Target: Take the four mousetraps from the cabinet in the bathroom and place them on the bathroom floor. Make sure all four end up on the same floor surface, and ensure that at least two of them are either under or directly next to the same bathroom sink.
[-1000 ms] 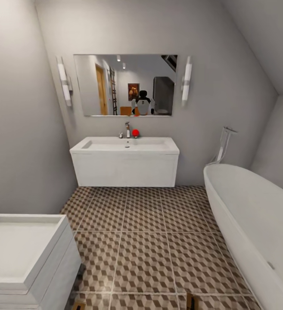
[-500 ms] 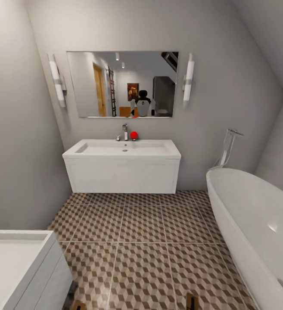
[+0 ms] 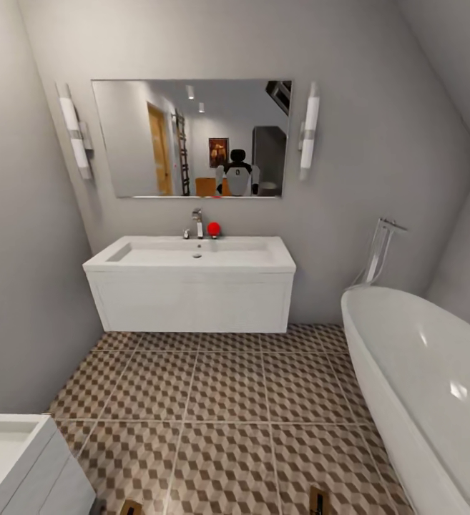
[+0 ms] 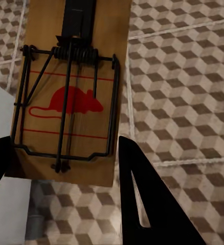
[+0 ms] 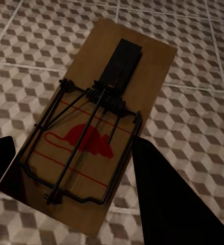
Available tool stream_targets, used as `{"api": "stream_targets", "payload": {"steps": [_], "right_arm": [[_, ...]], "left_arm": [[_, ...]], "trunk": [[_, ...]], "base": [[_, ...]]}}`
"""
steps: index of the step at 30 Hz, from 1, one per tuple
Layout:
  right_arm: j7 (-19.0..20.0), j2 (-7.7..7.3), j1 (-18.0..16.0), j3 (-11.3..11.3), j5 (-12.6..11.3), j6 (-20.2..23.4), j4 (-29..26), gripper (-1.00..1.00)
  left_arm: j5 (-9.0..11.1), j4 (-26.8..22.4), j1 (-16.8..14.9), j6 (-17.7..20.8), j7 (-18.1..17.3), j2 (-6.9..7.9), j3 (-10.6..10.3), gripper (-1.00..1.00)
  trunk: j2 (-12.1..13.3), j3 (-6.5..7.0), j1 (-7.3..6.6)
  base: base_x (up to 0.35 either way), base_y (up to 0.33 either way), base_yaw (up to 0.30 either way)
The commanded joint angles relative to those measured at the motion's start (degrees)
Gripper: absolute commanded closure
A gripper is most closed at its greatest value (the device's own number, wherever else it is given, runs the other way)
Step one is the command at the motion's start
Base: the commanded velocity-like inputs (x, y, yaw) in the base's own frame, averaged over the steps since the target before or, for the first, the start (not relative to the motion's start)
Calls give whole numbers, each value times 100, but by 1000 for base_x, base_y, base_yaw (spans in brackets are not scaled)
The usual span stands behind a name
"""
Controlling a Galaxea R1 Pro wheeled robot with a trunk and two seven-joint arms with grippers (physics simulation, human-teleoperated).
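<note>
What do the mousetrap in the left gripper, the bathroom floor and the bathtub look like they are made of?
The mousetrap: a brown board with visible grain, likely wood, carrying dark wire that looks like metal and a printed red mouse. The bathroom floor: square tiles with a printed cube pattern and pale grout, probably matte ceramic. The bathtub: smooth glossy white with bright highlights, maybe acrylic or enamel.

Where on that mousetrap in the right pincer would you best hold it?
Probably by the board's long bare edges at the mousetrap's end, as the right pincer straddles it now, coming from the end, clear of the spring and wire bar on top.
</note>
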Motion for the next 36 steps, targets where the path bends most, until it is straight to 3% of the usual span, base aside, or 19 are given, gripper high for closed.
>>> {"api": "stream_targets", "payload": {"steps": [1,24,36], "right_arm": [[-17,1,-4,11,36,-11,4,100],[-17,1,-4,11,36,-11,4,100],[-17,1,-4,11,36,-11,4,100]], "left_arm": [[-8,-12,-3,8,78,5,-50,100],[-9,-12,-2,8,83,5,-50,100],[-16,-16,-3,-1,82,5,-52,100]], "trunk": [[-3,-6,3],[-3,-6,3],[-3,-6,3]], "base": [[303,-98,0],[323,-8,0],[45,0,0]]}}
